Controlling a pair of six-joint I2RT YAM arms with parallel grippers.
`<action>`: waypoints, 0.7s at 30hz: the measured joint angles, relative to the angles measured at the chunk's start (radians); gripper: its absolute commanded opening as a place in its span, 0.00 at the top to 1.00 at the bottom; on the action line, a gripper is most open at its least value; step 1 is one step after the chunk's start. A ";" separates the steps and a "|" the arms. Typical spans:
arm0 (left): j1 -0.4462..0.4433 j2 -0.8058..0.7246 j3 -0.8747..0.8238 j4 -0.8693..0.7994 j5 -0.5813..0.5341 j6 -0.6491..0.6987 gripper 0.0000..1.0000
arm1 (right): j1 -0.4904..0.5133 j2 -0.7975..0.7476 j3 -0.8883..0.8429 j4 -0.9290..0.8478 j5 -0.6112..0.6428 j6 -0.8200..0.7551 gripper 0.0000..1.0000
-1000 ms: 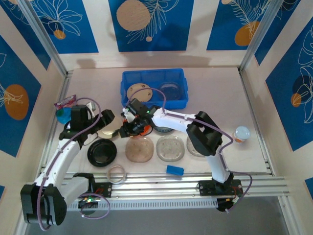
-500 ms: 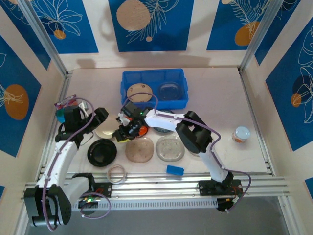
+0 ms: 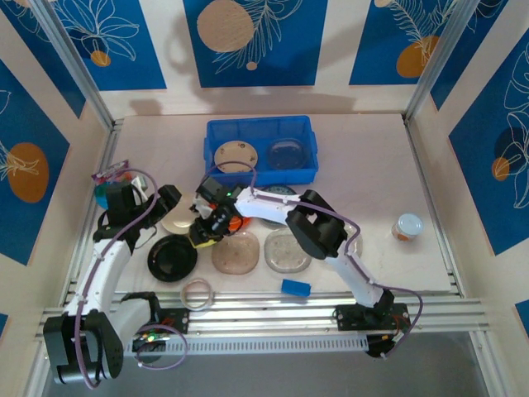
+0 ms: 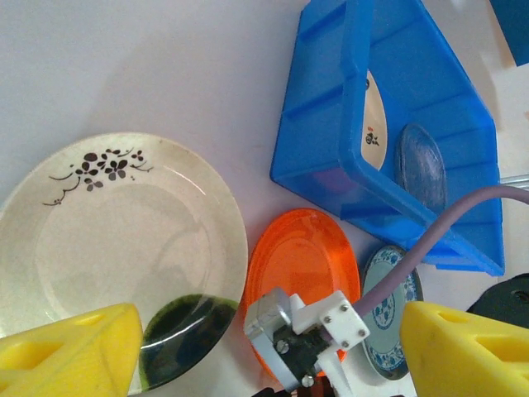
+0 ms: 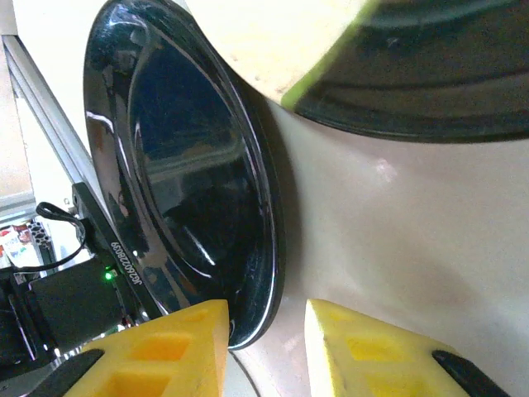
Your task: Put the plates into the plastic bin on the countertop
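Nearest: right gripper (image 5: pixel 260 318) sat low on the tabletop (image 5: pixel 397 215), jaws slightly apart and empty, at the black plate (image 5: pixel 190 182) rim. Judged best to get one finger under that rim before closing, or it may skid. Rim contact could not be made out.

Beyond: left gripper (image 4: pixel 271 331) gaped wide, empty, above the beige plate (image 4: pixel 116 240). The right wrist partly covered the orange plate (image 4: pixel 302 265).

Farthest: plastic bin (image 4: pixel 326 116), two plates inside.

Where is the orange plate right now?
In the left wrist view, the orange plate lies beside the blue bin, between the beige flowered plate and the blue-white patterned plate.
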 measured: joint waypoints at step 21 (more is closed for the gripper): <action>0.014 -0.005 -0.038 0.025 0.009 0.004 0.19 | 0.012 0.100 0.128 -0.071 -0.021 -0.014 0.70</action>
